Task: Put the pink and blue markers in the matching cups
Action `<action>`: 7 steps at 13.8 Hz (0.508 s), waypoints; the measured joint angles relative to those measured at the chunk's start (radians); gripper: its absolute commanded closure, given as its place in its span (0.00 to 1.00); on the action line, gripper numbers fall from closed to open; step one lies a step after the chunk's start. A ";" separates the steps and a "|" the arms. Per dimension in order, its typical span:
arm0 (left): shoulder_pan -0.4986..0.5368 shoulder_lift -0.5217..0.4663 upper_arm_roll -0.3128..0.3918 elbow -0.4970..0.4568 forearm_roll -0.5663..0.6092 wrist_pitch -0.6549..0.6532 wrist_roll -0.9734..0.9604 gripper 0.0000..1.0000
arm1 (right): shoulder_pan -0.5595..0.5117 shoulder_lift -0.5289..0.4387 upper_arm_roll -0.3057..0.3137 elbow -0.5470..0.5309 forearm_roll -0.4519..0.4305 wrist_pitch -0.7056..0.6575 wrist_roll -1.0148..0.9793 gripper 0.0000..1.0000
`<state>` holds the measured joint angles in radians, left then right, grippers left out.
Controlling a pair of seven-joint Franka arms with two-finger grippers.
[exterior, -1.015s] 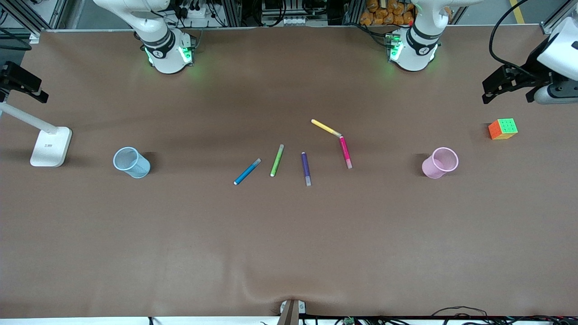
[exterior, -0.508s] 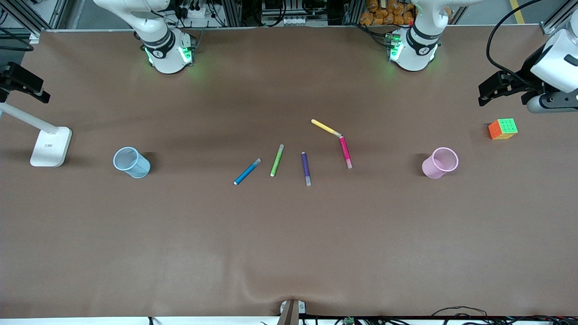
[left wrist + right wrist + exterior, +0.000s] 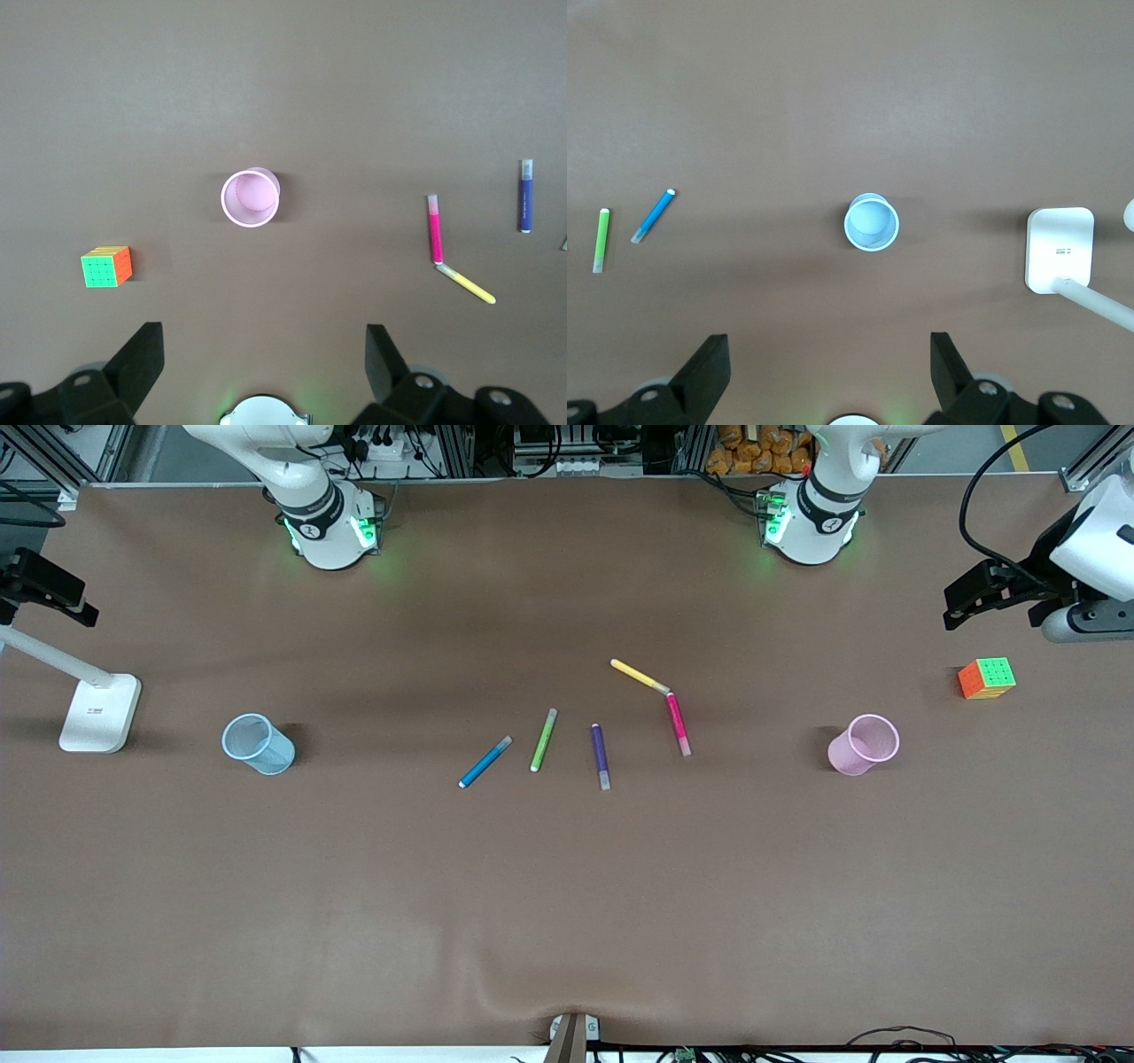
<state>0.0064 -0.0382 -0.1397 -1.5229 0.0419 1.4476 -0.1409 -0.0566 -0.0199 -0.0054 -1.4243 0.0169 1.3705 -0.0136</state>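
Note:
The pink marker (image 3: 678, 724) and the blue marker (image 3: 485, 762) lie flat mid-table. The pale pink cup (image 3: 864, 744) stands toward the left arm's end and the pale blue cup (image 3: 257, 744) toward the right arm's end. My left gripper (image 3: 966, 598) hangs high over the left arm's end, open and empty (image 3: 261, 341). Its wrist view shows the pink cup (image 3: 251, 197) and pink marker (image 3: 435, 228). My right gripper (image 3: 53, 593) hangs high over the right arm's end, open and empty (image 3: 826, 350). Its wrist view shows the blue cup (image 3: 872, 222) and blue marker (image 3: 654, 215).
A yellow marker (image 3: 640, 677) touches the pink marker's end. A lime-green marker (image 3: 544, 740) and a dark purple marker (image 3: 601, 755) lie between the blue and pink ones. A colour cube (image 3: 986, 678) sits beside the pink cup. A white lamp base (image 3: 99, 713) stands beside the blue cup.
My left gripper has stayed still in the air over the left arm's end of the table. The markers, the cups and the right gripper have not moved.

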 measured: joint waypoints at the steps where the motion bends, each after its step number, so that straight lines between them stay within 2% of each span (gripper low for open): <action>1: -0.001 0.000 -0.002 0.000 0.000 0.000 0.000 0.00 | 0.000 0.000 -0.001 0.000 0.000 -0.002 0.000 0.00; 4: -0.004 0.020 -0.004 -0.006 0.000 -0.001 -0.006 0.00 | 0.000 0.000 -0.002 0.000 0.000 -0.008 0.000 0.00; 7: -0.018 0.054 -0.019 -0.010 -0.001 -0.001 -0.105 0.00 | 0.000 0.000 -0.003 0.000 0.000 -0.012 0.001 0.00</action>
<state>-0.0121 0.0154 -0.1588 -1.5326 0.0412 1.4471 -0.2455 -0.0566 -0.0199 -0.0080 -1.4246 0.0170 1.3589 -0.0129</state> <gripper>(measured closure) 0.000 0.000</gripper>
